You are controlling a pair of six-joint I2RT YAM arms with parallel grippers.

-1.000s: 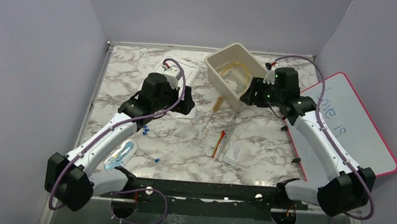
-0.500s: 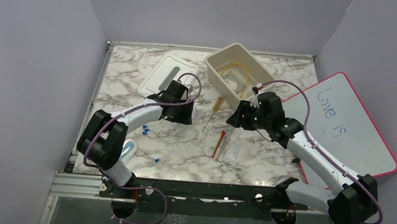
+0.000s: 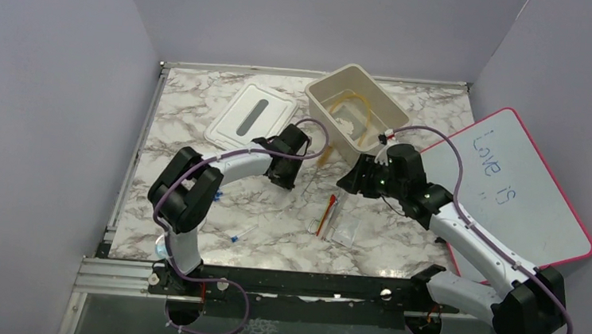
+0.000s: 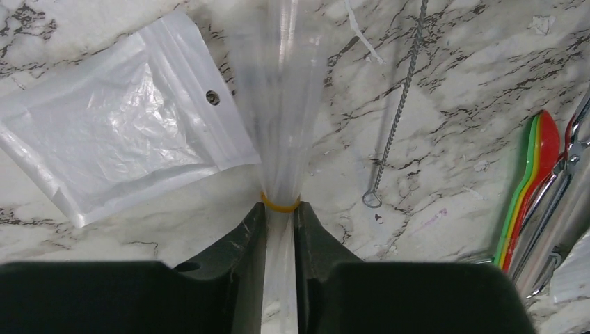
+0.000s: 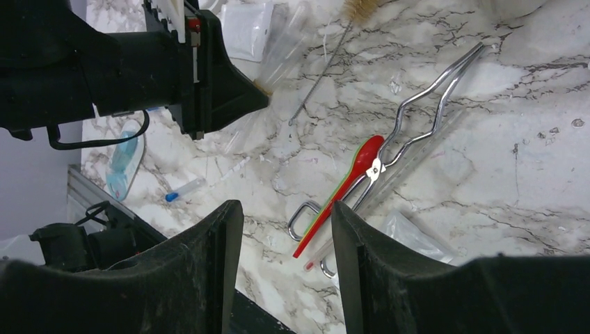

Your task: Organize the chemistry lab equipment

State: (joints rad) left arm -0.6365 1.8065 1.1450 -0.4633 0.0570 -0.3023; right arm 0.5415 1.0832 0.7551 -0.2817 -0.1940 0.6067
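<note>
My left gripper point(image 4: 280, 209) is shut on a clear plastic bundle point(image 4: 278, 104) tied with a yellow rubber band, low over the marble table point(image 3: 185, 118). A flat clear packet point(image 4: 118, 146) lies to its left, a brush's thin twisted-wire handle to its right. My right gripper point(image 5: 286, 209) hangs open above the metal tongs point(image 5: 424, 90) and a stack of coloured measuring spoons point(image 5: 348, 181), holding nothing. In the top view the left gripper point(image 3: 289, 165) and right gripper point(image 3: 354, 179) face each other. Amber tubing point(image 3: 355, 105) lies in the beige bin point(image 3: 386, 102).
The bin's white lid point(image 3: 250, 115) lies at the back left. A pink-edged whiteboard point(image 3: 515, 184) leans on the right. Tiny blue-capped pieces point(image 3: 216, 195), a blue-capped tube point(image 3: 241, 233) and a clear packet point(image 3: 346, 231) are scattered near the front.
My left arm swung right from the lid to the table's middle and its jaws closed on the plastic bundle. My right gripper came down from the bin toward the tongs.
</note>
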